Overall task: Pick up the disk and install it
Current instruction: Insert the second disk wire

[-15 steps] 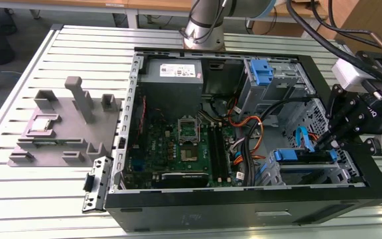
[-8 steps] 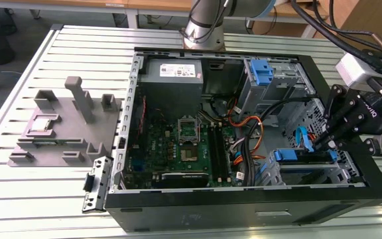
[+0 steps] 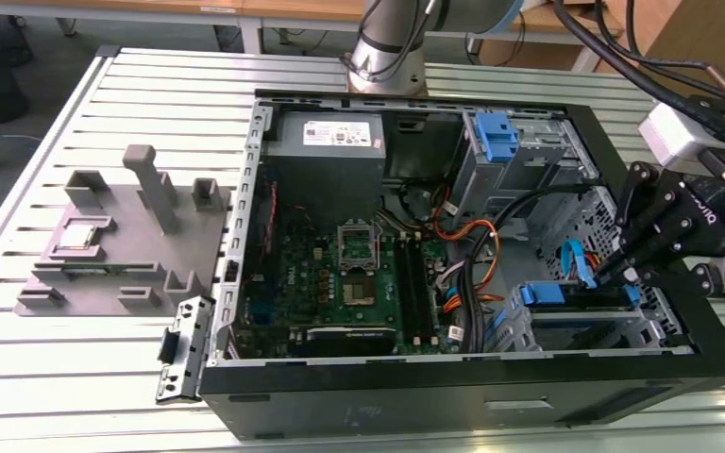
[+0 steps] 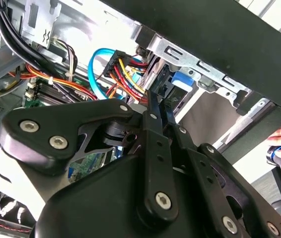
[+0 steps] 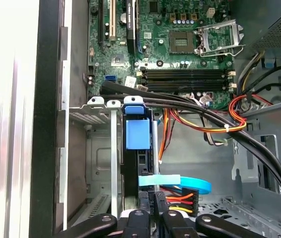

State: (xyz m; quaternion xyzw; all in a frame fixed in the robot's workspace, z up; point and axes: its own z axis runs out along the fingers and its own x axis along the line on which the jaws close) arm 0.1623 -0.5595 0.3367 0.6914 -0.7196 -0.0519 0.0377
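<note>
The blue-framed metal disk [image 3: 577,294] is seen seated on edge in the drive bay at the front corner of the open computer case, on the exterior view's right. Its bright blue plastic carrier tab [image 5: 134,134] faces the motherboard. Little of the drive's body is visible inside the grey bay rails.

No print can be read for certain here. The power supply [image 3: 328,142] in the computer case [image 3: 463,392] bears a white label in the exterior view, its lettering too small to make out. The gripper [image 3: 627,274] body carries pale lettering, cut off and unclear. The motherboard [image 5: 180,44] markings are illegible.
</note>
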